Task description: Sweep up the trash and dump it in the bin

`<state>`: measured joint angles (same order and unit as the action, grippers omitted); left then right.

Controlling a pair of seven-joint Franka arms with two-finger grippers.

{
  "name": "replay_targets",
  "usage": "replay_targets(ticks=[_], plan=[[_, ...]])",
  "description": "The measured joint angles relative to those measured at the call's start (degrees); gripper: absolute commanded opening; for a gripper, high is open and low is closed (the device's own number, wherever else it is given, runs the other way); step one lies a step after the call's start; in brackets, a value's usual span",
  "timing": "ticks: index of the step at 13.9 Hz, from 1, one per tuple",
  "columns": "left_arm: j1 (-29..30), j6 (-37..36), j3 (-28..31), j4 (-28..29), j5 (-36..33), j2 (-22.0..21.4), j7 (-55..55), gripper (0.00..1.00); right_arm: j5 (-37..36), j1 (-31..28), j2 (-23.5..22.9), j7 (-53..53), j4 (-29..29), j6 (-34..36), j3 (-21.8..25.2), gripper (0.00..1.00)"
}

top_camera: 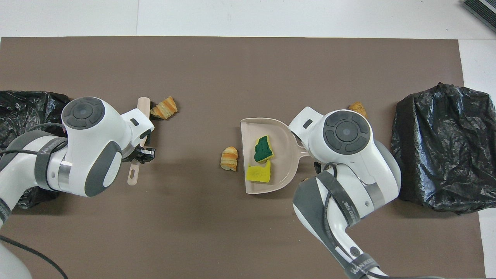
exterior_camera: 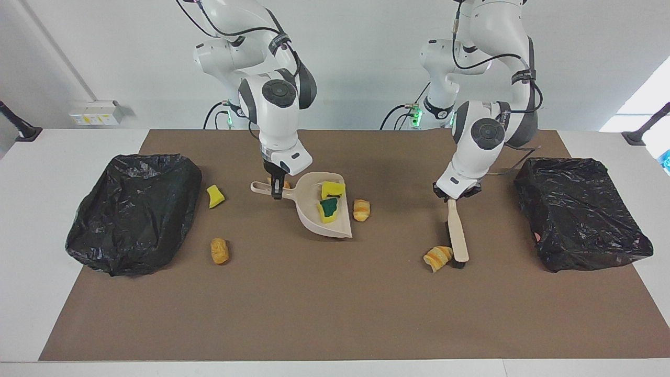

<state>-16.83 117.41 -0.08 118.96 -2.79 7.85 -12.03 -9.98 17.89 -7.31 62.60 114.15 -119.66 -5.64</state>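
Observation:
My right gripper (exterior_camera: 276,189) is shut on the handle of the beige dustpan (exterior_camera: 337,225) (top_camera: 285,166), which rests mid-table. Two yellow sponge chunks (exterior_camera: 333,189) (top_camera: 263,148) lie in the pan. One croissant piece (exterior_camera: 361,209) (top_camera: 229,158) sits just outside its mouth. My left gripper (exterior_camera: 451,197) (top_camera: 144,153) is shut on the beige brush (exterior_camera: 458,235) (top_camera: 142,106), whose bristle end touches another croissant piece (exterior_camera: 437,257) (top_camera: 164,108). A yellow sponge chunk (exterior_camera: 214,196) and a bread piece (exterior_camera: 219,251) (top_camera: 357,107) lie loose toward the right arm's end.
Two bins lined with black bags stand on the brown mat: one (exterior_camera: 133,209) (top_camera: 445,147) at the right arm's end, one (exterior_camera: 581,212) (top_camera: 23,108) at the left arm's end. A small bread piece (exterior_camera: 285,183) shows by the dustpan handle.

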Motion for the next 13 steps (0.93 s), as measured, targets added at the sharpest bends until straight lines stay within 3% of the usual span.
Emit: replay_targets(ticks=[13], plan=[[-16.7,-0.1,-0.2,3.9,11.2,-4.0,-6.0,0.00,0.0,0.0,-1.5,0.0,1.2,-1.8,0.0,0.00]])
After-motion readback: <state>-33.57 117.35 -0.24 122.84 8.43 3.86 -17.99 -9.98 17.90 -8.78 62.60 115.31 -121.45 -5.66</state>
